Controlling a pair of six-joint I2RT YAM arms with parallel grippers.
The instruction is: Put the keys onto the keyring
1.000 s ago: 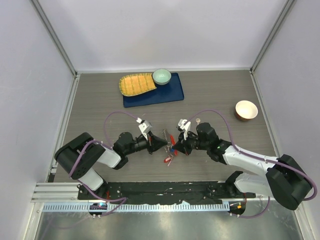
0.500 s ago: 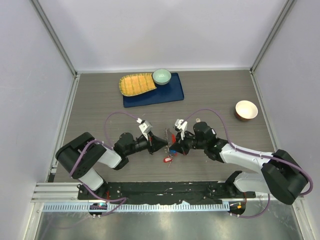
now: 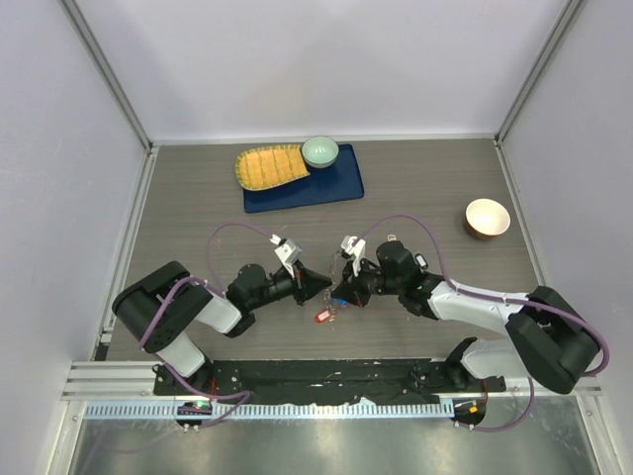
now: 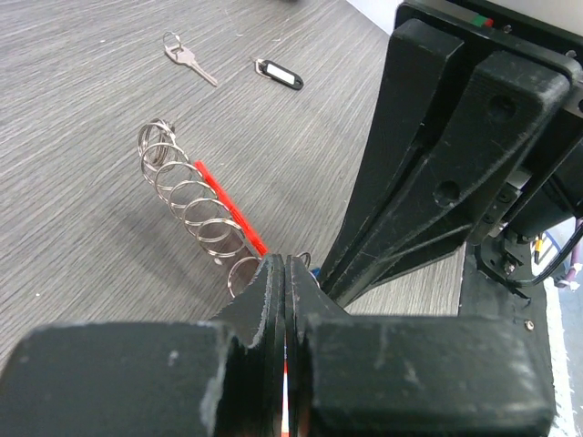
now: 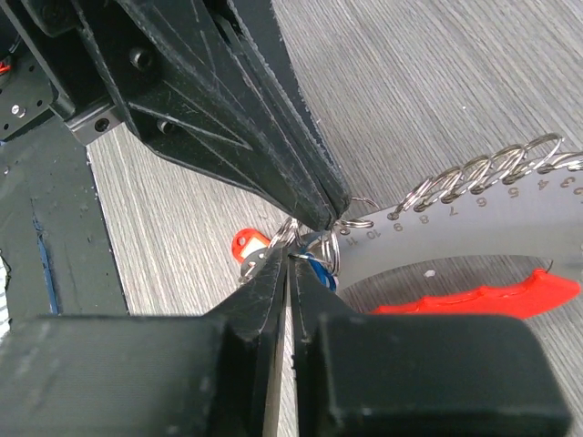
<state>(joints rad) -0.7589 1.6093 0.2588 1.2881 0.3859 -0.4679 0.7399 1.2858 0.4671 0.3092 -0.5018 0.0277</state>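
Observation:
The keyring (image 5: 474,232) is a grey numbered plate with a row of metal rings (image 4: 191,196) and a long red plastic tag (image 5: 474,299). My left gripper (image 4: 285,266) is shut on the ring end of the plate; its fingertips (image 5: 330,208) show in the right wrist view. My right gripper (image 5: 291,257) is shut on a thin metal ring that carries the blue-headed key (image 5: 321,271), right against the left fingertips. The red-headed key (image 5: 247,244) hangs from the same bunch, low over the table (image 3: 320,317). Both grippers meet at the table's near middle (image 3: 329,289).
A bare silver key (image 4: 187,57) and a black tag (image 4: 281,75) lie on the table beyond the rings. A blue mat (image 3: 336,183) with a yellow tray (image 3: 270,166) and a green bowl (image 3: 318,150) sits at the back. A tan bowl (image 3: 488,218) stands at the right.
My right gripper has moved left, close against the left gripper's tips. The red-headed key has shifted a little left with it. The left arm has barely moved.

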